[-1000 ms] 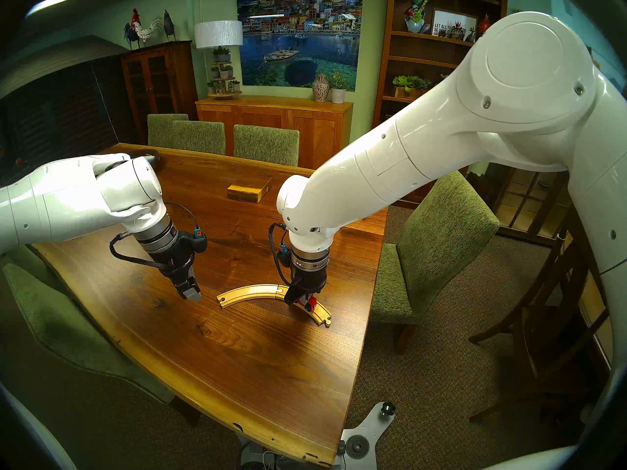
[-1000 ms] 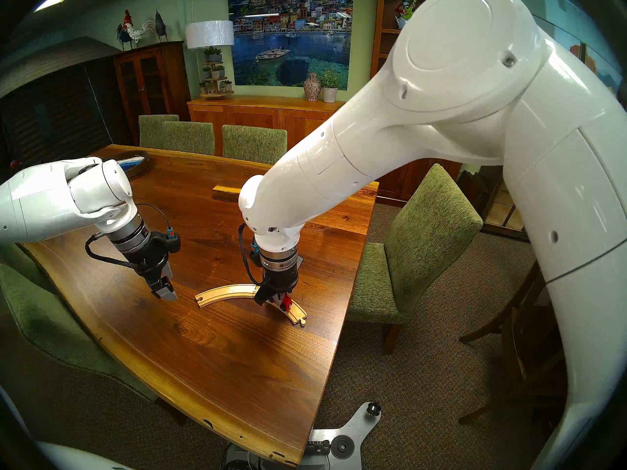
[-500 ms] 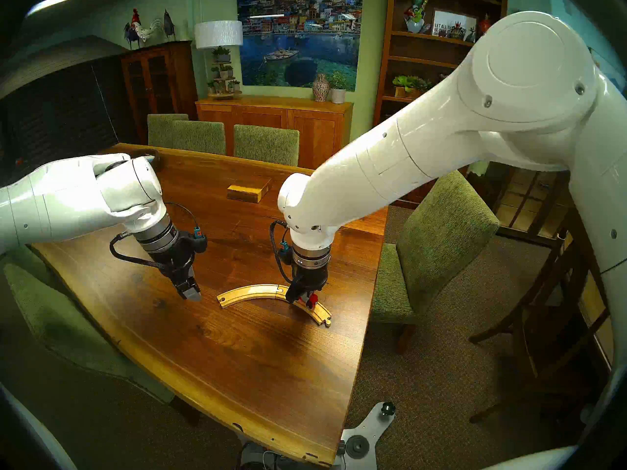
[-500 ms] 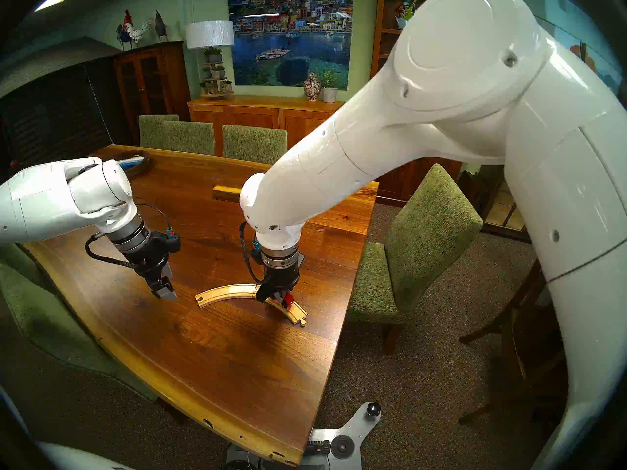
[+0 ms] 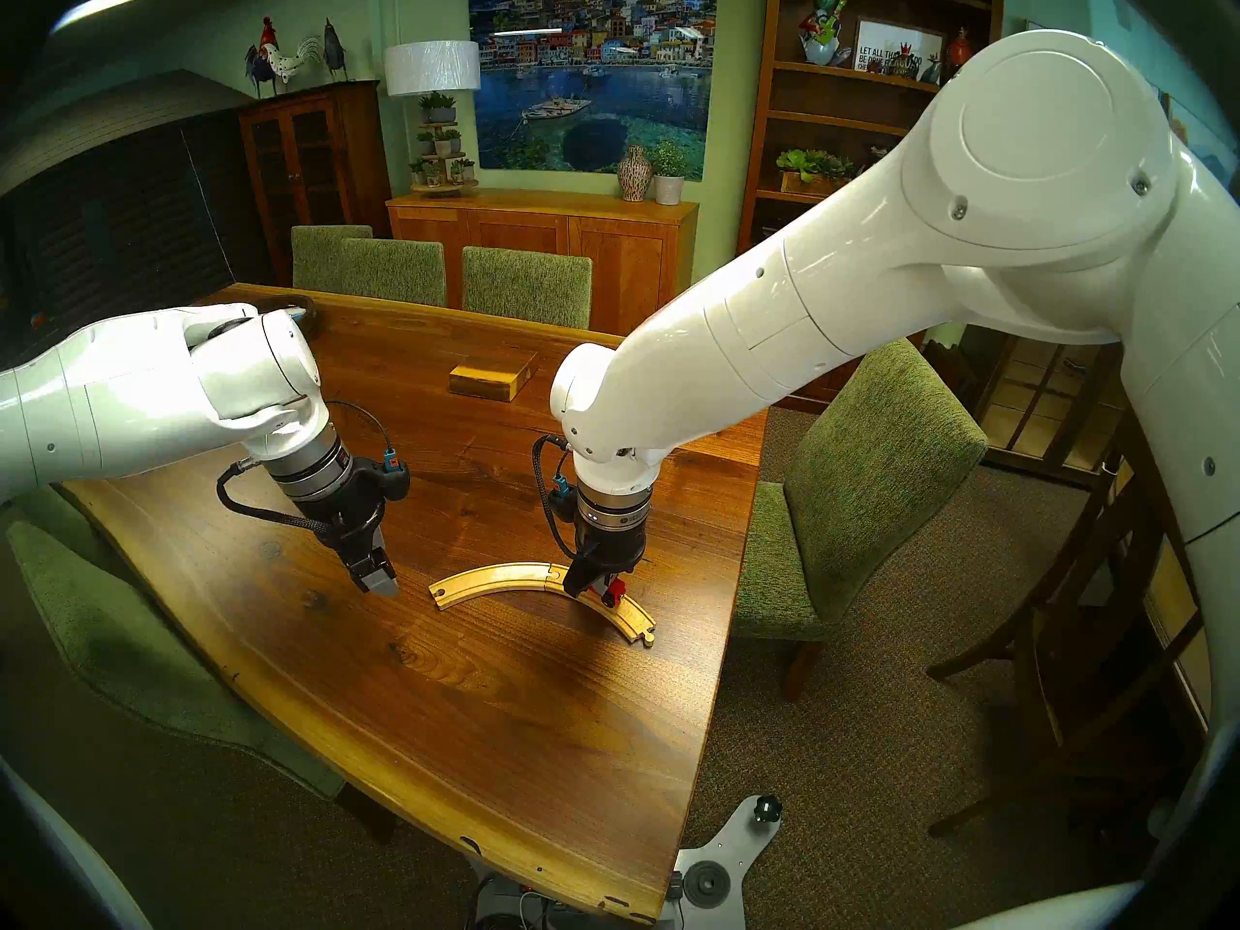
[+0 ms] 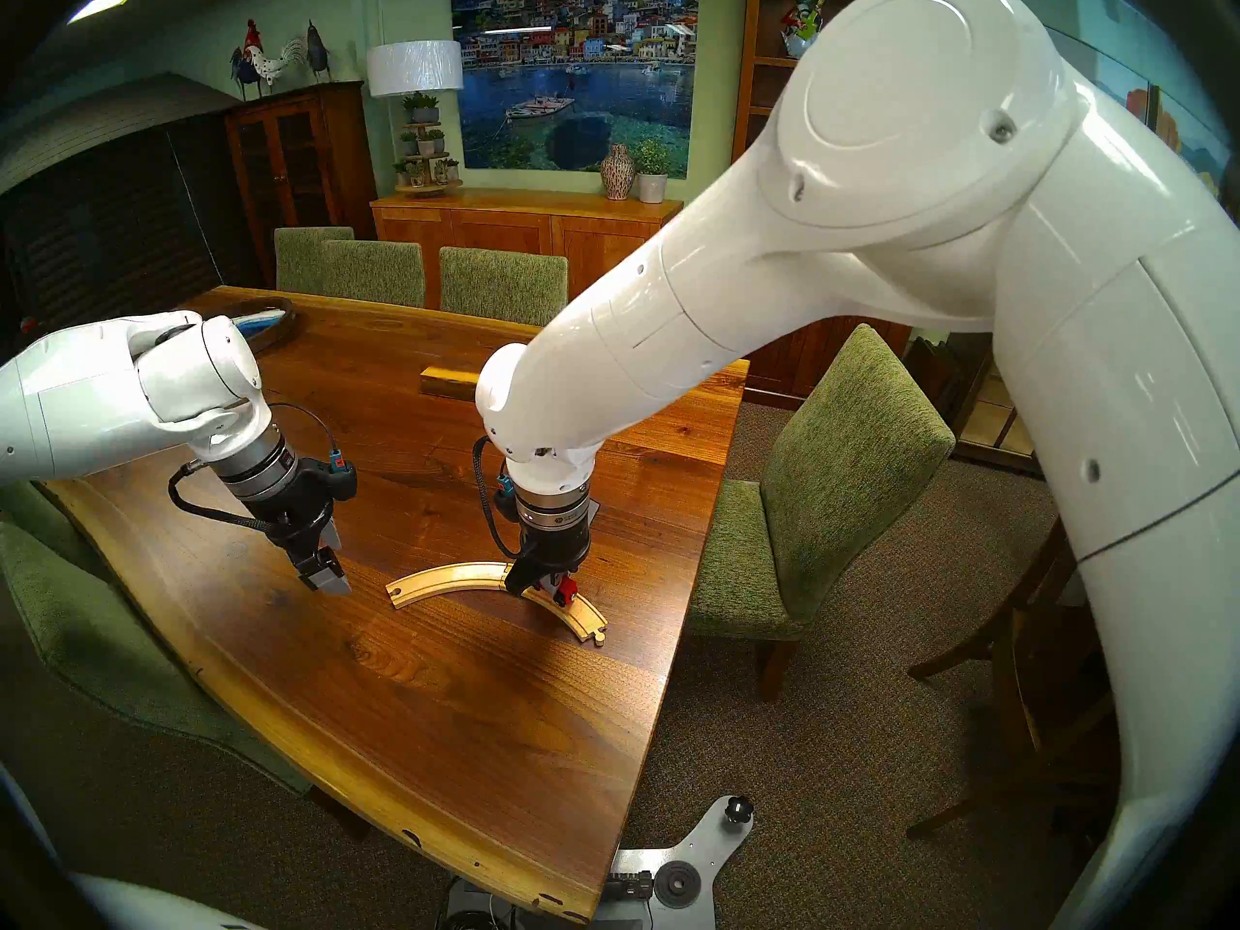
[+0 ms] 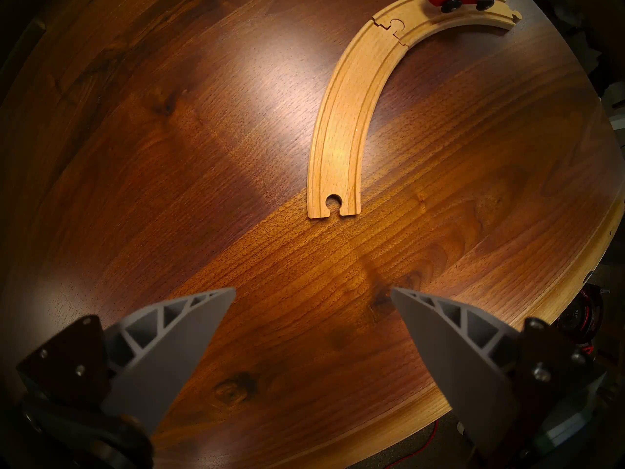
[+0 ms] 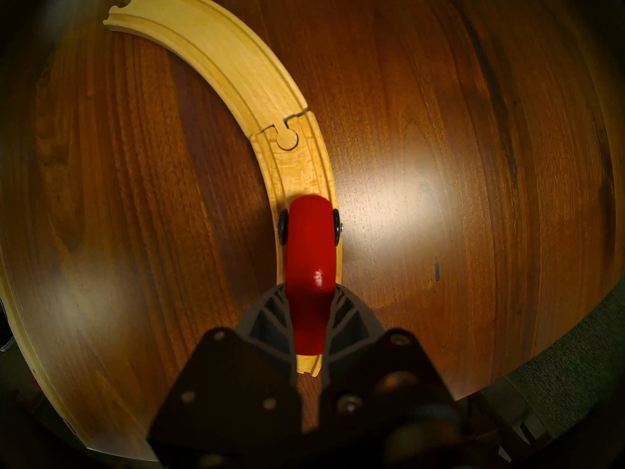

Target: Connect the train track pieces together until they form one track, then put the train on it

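Observation:
Two pale curved train track pieces (image 5: 496, 576) (image 8: 216, 48) lie joined peg-in-hole as one track (image 6: 449, 580) (image 7: 345, 119) on the wooden table. The small red train (image 5: 614, 593) (image 6: 567, 593) (image 8: 309, 241) is held just above the right-hand piece, its black wheels not yet in the grooves. My right gripper (image 5: 600, 590) (image 8: 309, 290) points down and is shut on the train's rear half. My left gripper (image 5: 379, 583) (image 7: 313, 292) hovers open and empty just left of the track's free slotted end.
A yellowish wooden box (image 5: 493, 378) lies farther back on the table (image 5: 470, 707). A dark tray (image 6: 268, 325) sits at the far left corner. Green chairs (image 5: 865, 479) stand around the table, one close to the right edge near the track.
My right gripper has shifted the train very slightly along the track toward the joint. The left arm has not moved.

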Tool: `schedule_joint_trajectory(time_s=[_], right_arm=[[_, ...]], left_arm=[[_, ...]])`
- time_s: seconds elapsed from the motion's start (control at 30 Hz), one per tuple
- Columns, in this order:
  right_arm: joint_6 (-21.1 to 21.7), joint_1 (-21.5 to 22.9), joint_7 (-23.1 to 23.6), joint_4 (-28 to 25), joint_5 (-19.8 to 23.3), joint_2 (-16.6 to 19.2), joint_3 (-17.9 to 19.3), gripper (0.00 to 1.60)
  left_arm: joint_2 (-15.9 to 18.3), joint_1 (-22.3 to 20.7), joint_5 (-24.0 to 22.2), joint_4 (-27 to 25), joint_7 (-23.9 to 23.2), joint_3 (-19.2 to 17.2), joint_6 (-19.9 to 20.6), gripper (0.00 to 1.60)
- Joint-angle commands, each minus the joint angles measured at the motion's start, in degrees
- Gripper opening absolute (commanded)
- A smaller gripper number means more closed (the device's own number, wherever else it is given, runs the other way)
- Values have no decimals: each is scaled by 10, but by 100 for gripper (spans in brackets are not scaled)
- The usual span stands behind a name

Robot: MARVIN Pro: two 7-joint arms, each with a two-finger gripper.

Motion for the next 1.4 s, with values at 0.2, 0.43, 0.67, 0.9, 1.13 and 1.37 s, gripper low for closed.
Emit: schedule_joint_trajectory(time_s=[0.2, 0.43, 0.67, 0.9, 1.13, 1.37], right_arm=[[6, -5, 7, 22, -6, -3, -6, 0], [7, -8, 10, 27, -8, -5, -6, 0], [9, -9, 12, 30, -10, -6, -6, 0], [11, -7, 14, 29, -14, -8, -4, 72], [13, -1, 11, 25, -12, -7, -1, 160], [15, 17, 0, 7, -4, -2, 3, 160]], left_arm=[[1, -17, -1, -1, 1, -14, 0, 160], [1, -17, -1, -1, 1, -14, 0, 160], [1, -17, -1, -1, 1, -14, 0, 160], [1, -17, -1, -1, 1, -14, 0, 160], [1, -17, -1, -1, 1, -14, 0, 160], [1, -17, -1, -1, 1, -14, 0, 160]])
